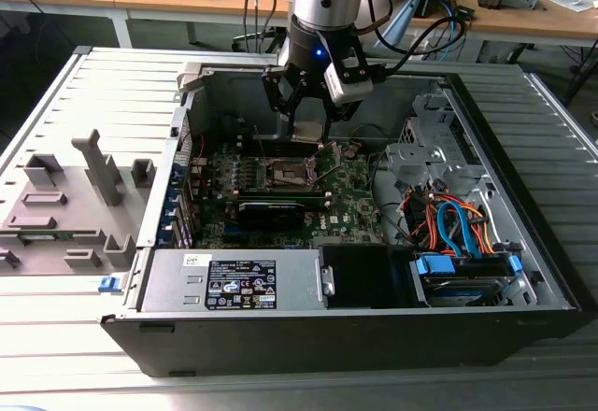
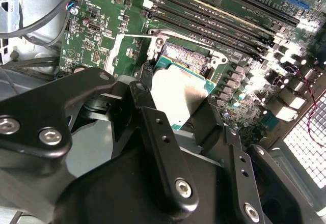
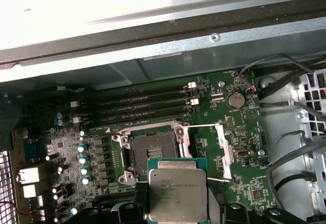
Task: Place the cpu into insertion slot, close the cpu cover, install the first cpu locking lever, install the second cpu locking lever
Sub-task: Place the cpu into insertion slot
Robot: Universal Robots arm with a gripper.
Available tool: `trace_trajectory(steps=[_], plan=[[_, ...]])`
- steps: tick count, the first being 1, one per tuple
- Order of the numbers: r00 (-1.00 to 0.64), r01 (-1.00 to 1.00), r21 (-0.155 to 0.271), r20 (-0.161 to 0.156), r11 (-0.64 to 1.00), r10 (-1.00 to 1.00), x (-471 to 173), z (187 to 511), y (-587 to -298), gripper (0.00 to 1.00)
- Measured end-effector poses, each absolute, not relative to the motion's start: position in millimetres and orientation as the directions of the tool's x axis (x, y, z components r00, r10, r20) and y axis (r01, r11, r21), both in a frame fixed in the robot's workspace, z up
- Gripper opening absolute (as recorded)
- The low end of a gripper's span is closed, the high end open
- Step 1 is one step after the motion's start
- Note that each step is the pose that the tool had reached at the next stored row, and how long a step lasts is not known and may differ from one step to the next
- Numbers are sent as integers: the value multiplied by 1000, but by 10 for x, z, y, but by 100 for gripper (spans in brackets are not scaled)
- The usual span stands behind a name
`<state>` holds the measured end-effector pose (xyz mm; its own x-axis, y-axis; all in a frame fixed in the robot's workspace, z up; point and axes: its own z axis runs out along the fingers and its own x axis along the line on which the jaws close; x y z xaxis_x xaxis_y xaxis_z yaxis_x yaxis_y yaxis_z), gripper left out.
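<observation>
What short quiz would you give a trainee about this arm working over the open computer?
1. True or false: the cpu already sits in the slot.
2. Pick one. The gripper holds: A, a cable; B, the cpu; C, nothing.
3. One word: what colour is the board around the slot?

Key
1. False. The slot is empty and the cpu is in the gripper.
2. B.
3. Green.
</observation>
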<state>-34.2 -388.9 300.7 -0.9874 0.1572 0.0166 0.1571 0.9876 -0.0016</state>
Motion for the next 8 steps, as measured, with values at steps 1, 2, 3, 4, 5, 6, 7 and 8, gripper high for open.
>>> trace_trajectory(steps=[1,2,3,4,5,6,7,8], plan=[[-987,158,-2,17,988,158,-342,3007,-3889,55],[-987,158,-2,17,987,158,-342,3007,-3889,55],[-987,158,-2,17,987,158,-342,3006,-3889,55],[-987,159,-2,17,987,159,-342,3006,-3889,55],[-987,160,-2,17,987,160,-342,3006,-3889,55],[-987,160,-2,17,987,160,-342,3006,-3889,55],[-987,161,-2,17,987,161,-342,3006,-3889,55],[-987,161,-2,17,987,161,-342,3006,-3889,55]])
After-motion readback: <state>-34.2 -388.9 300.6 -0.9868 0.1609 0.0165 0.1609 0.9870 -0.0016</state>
